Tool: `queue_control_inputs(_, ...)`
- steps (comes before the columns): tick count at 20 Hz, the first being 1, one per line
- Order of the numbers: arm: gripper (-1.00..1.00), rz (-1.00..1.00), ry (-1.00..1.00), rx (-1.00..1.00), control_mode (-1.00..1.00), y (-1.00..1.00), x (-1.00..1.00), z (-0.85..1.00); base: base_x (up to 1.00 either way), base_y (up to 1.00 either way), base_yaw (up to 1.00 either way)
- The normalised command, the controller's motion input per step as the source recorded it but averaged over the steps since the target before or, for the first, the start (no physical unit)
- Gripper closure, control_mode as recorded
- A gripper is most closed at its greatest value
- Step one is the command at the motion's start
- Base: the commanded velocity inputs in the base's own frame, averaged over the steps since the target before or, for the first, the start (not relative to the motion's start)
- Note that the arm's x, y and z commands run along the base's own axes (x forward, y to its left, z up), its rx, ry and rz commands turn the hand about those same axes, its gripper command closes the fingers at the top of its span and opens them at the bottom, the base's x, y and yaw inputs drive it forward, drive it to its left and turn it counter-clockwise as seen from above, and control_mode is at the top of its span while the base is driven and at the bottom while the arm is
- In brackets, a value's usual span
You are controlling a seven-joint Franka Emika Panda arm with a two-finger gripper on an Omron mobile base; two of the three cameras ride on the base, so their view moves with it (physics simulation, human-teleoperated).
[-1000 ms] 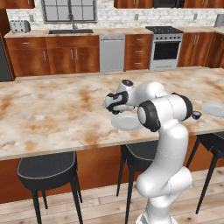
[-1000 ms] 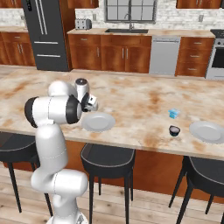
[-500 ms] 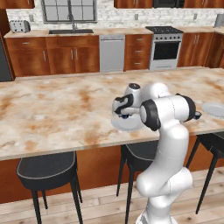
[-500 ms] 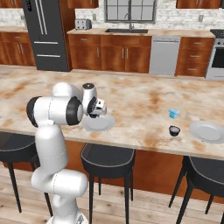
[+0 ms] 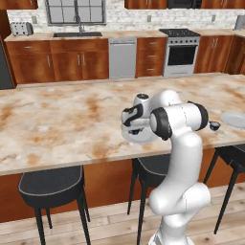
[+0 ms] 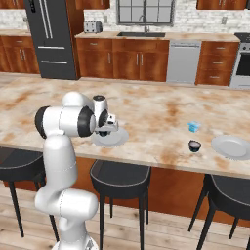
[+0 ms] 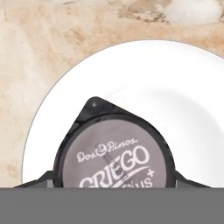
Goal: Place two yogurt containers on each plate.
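While a second ago the fingers point(image 7: 114, 186) were poised short of the near plate point(image 7: 183, 109), they are now carried over it — a dark yogurt cup point(image 7: 114, 157) is gripped between them, wide-set on either side of its lid. A delivery is judged imminent; two cups point(image 6: 195, 145) are left on the counter point(image 6: 161, 105) beside the far plate point(image 6: 233, 147).

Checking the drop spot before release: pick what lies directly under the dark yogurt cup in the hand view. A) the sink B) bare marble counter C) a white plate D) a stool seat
C: the dark yogurt cup sits over the white plate, whose rim curves against the marble counter.
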Motion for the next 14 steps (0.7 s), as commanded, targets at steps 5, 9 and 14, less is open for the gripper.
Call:
queue_control_inputs(5,-1.00,0.00,0.01,0.00,-1.00,0.00,0.00,-0.07,0.00,0.00,0.00)
queue_control_inputs(9,-1.00,0.00,0.00,0.00,-1.00,0.00,0.00,0.00,0.00,0.00,0.00)
queue_control_inputs(14,-1.00,0.00,0.00,0.00,-1.00,0.00,0.00,0.00,0.00,0.00,0.00)
